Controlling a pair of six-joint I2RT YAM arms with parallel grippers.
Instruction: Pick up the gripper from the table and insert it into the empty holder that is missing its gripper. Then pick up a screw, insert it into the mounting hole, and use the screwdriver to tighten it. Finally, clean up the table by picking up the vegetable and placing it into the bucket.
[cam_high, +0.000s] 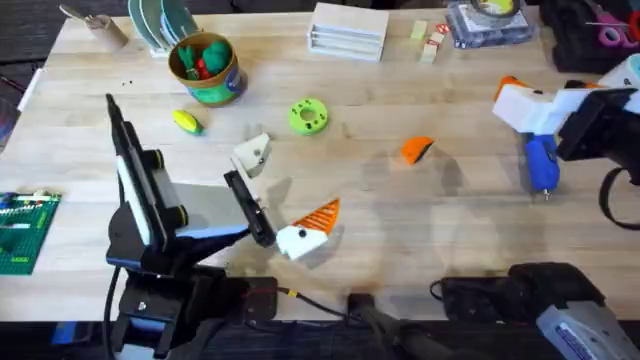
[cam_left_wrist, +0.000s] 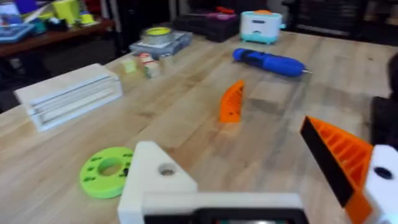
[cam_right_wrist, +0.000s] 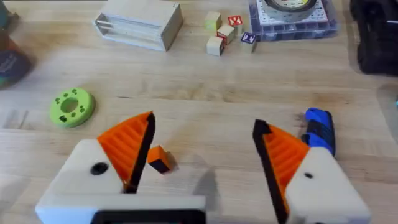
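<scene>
The orange gripper (cam_high: 416, 150) lies mid-table (cam_high: 400, 230), right of center. The left pincer (cam_high: 278, 195), lower left, and the right pincer (cam_right_wrist: 205, 155), far right beside the screwdriver (cam_high: 541, 162), both stand open, holding nothing.

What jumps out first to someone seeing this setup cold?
The left gripper at the table's middle: one white mount carries a ribbed orange tip, while the empty holder is bare. The loose orange gripper lies on the wood to its right. Farther right, the blue screwdriver lies beside the open right gripper.
</scene>
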